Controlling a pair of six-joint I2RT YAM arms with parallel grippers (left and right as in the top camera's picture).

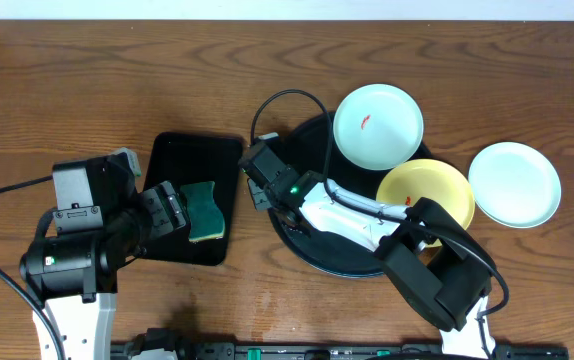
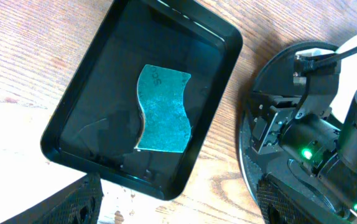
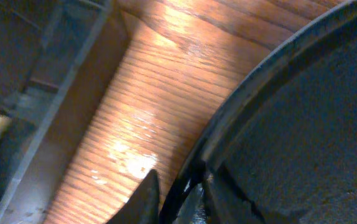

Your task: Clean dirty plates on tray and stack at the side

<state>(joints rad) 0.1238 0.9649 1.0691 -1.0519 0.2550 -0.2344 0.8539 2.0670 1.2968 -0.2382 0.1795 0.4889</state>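
Pinching the rim of the big round black tray (image 1: 332,262), right gripper (image 3: 172,196) is clamped on it; left gripper (image 1: 175,212) gapes wide above teal sponge (image 1: 205,212). Red-smeared mint plastic plate (image 1: 377,125) and yellow plastic plate (image 1: 425,192) sit on the tray.

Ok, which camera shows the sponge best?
The left wrist view: the teal sponge lies fully visible in the rectangular black tray. Overhead shows it small, beside the left gripper. The right wrist view misses it.

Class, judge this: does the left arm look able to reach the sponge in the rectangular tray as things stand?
Probably yes: the sponge lies uncovered in the rectangular tray, and the left pincer hangs open over it, nothing between.
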